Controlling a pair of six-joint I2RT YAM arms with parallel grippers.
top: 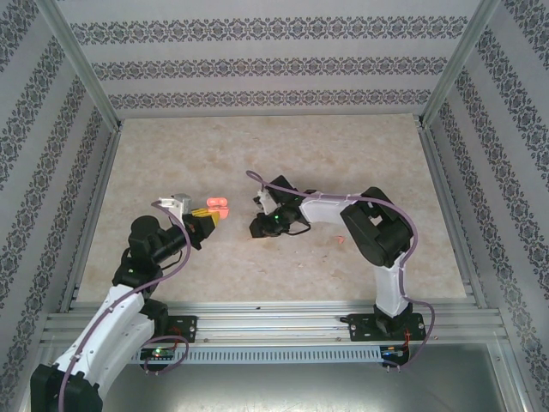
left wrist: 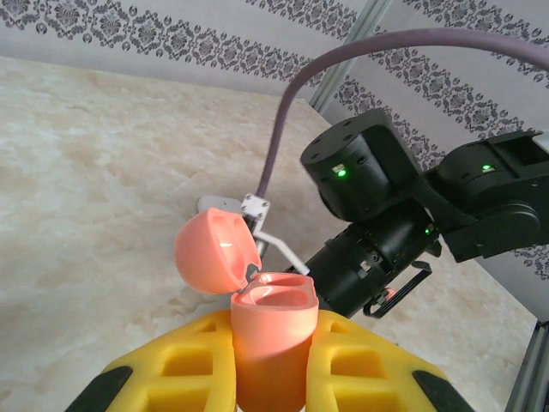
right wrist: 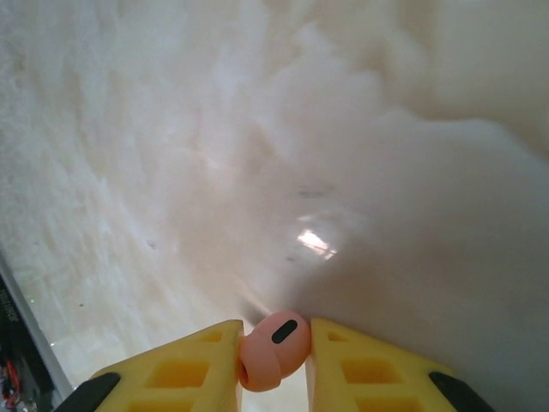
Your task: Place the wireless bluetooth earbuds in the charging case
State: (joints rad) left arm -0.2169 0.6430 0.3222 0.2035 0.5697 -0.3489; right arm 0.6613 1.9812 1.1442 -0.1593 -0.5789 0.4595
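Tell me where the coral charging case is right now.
The coral charging case, lid open, is clamped in the left gripper, left of centre above the table in the top view, with the right arm close on its right.

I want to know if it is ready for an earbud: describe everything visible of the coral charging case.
The coral charging case is a small, rounded, glossy plastic shell. It stands upright, clamped at its body between the left hand's yellow fingers. Its domed lid is swung open on a hinge to one side, baring the hollowed top, which looks empty.
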